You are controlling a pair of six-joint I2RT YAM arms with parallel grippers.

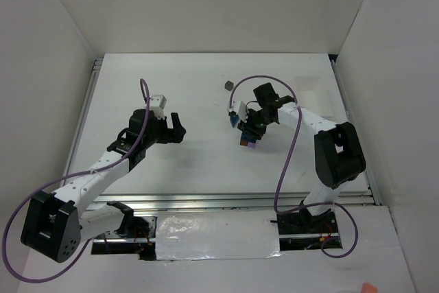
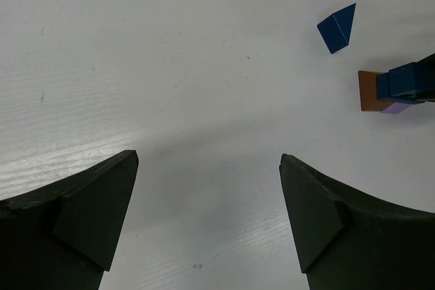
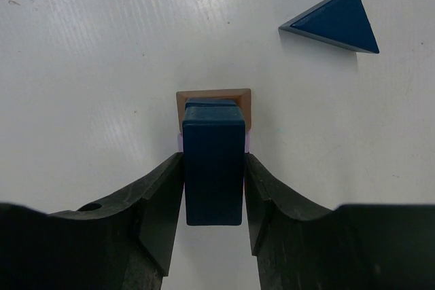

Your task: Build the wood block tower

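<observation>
The wood block tower (image 1: 247, 141) stands right of the table's middle: a lavender piece (image 2: 395, 108) and a brown-orange block (image 3: 214, 99) side by side at the bottom, and a dark blue rectangular block (image 3: 213, 168) on top. My right gripper (image 3: 213, 162) is opening around that blue block, one finger on each side; it also shows in the top view (image 1: 250, 132). A blue triangular block (image 3: 333, 22) lies loose beside the tower. A grey block (image 1: 228, 85) lies farther back. My left gripper (image 2: 209, 188) is open and empty, well left of the tower (image 2: 387, 89).
White walls enclose the table on three sides. A metal rail (image 1: 226, 200) runs along the near edge in front of the arm bases. The right arm's purple cable (image 1: 288, 162) loops beside its forearm.
</observation>
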